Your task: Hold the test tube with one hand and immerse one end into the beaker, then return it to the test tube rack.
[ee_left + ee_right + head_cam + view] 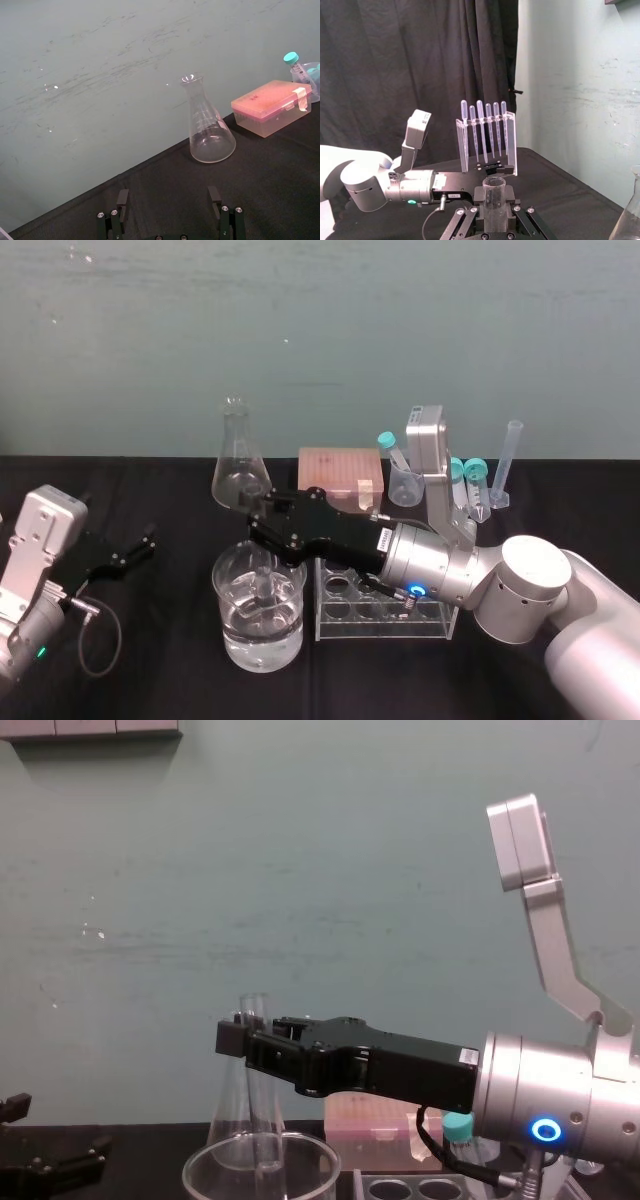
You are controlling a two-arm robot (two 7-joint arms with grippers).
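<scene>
1. The right gripper (262,528) reached in from the robot's right and was positioned directly above the beaker (232,640), near the middle of the table (170,690).
2. Its jaws were closed to a narrow gap on the test tube (494,196). In the right wrist view, the clear tube sat upright between the two fingers (519,210), with its open rim above them.
3. The test tube (262,587) hung vertically from the gripper, and its lower part was inside the beaker's rim. The beaker held clear liquid in its lower portion. Whether the tube's end touched the bottom could not be determined.
4. In the chest view, the black gripper body (240,1036) extended level across the frame above the beaker rim (200,1172).
5. The test tube rack (385,618) stood just beside the beaker on the robot's right, beneath the right wrist. The tube was outside the rack.
6. A conical flask (238,475) stood behind the beaker, apart from it.
7. The left gripper (132,546) rested at the left of the table, well apart from the beaker. Its fingers (122,197) were spread wide and gripped nothing.
</scene>
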